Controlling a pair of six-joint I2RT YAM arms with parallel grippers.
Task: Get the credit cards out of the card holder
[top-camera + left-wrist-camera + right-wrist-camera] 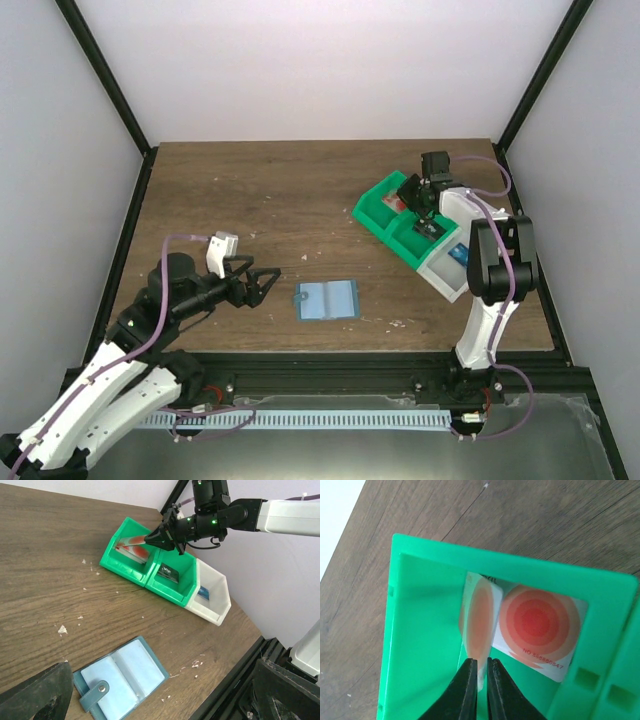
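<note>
The card holder lies open on the table, pale blue inner faces up, strap with a snap at the middle of its left edge. My left gripper hangs open just left of it, nothing between its fingers. My right gripper reaches into the leftmost green bin. Its jaws stand almost together with the near edge of a credit card between them, seen edge-on and blurred. A second credit card with red rings lies flat on that bin's floor.
The bins form a diagonal row at the back right. The middle green bin holds a dark card. The white bin holds a blue card. Pale crumbs dot the wood. A black rail runs along the table's near edge.
</note>
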